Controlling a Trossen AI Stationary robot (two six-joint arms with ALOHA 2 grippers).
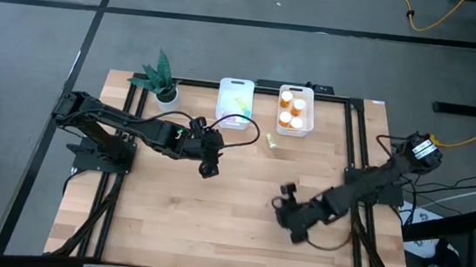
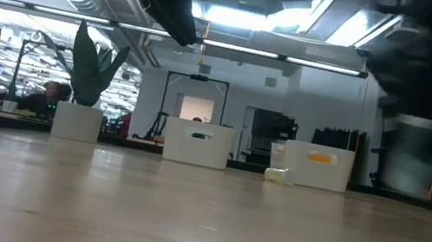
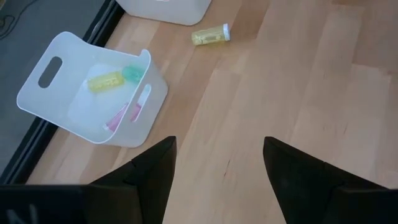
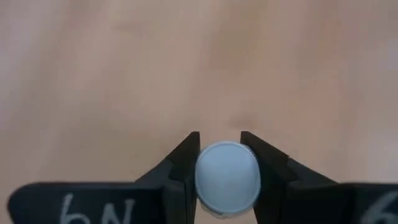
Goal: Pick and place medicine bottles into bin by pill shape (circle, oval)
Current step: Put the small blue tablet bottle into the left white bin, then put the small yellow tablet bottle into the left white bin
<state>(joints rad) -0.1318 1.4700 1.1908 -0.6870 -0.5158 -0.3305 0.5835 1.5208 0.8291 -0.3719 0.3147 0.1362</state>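
My right gripper (image 4: 219, 138) is at the table's right middle (image 1: 288, 198), pointing down at the bare wood and shut on a medicine bottle. Only the bottle's round white cap (image 4: 227, 174) shows; its body is hidden below it. My left gripper (image 1: 209, 162) is open and empty over the table's middle left (image 3: 217, 168). A pale yellow-green bottle (image 1: 270, 141) lies on its side on the table before the bins (image 3: 210, 35). The left white bin (image 1: 236, 91) holds pale bottles (image 3: 106, 81). The right white bin (image 1: 308, 114) holds orange bottles (image 1: 287, 97). My right gripper pinches the bottle between its two fingers (image 4: 185, 163), at the round rim of the white cap (image 4: 205, 165). The fingers come from above, pointing down. The cap faces up toward the wrist camera. Whether the bottle's base rests on the table is hidden.
A potted green plant (image 1: 160, 80) stands at the far left, beside the bins. Both bins stand along the table's far edge. Bare wood stretches across the near half of the table (image 1: 211, 227). A black frame rail (image 1: 356, 136) runs along the right side.
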